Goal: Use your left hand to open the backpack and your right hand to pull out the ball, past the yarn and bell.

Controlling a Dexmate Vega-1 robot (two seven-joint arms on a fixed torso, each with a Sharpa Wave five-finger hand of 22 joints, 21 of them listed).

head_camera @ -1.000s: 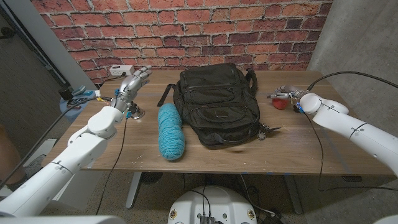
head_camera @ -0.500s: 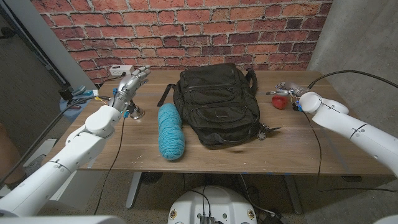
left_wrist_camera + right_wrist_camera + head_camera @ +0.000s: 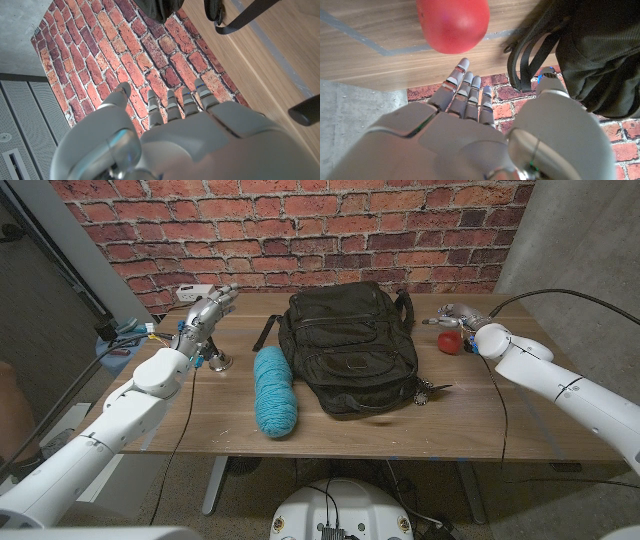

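The black backpack (image 3: 350, 350) lies closed in the middle of the table. Along its left side lies the teal yarn (image 3: 274, 390), and the silver bell (image 3: 217, 361) stands further left. The red ball (image 3: 450, 343) sits on the wood to the right of the backpack. My right hand (image 3: 458, 315) hovers just behind the ball with fingers apart, holding nothing. In the right wrist view the ball (image 3: 452, 22) is beyond the fingertips (image 3: 463, 65), with a gap between. My left hand (image 3: 205, 310) hangs above the bell, fingers stretched out and empty, as the left wrist view (image 3: 170, 135) also shows.
A white power box (image 3: 195, 292) with cables sits at the table's far left corner. A small dark keychain (image 3: 432, 390) lies by the backpack's near right corner. The backpack's straps (image 3: 530, 55) stick out at its left and right sides.
My right hand has drawn back from the ball toward the table's far edge; the ball stays on the wood. The left hand has drifted slightly left.
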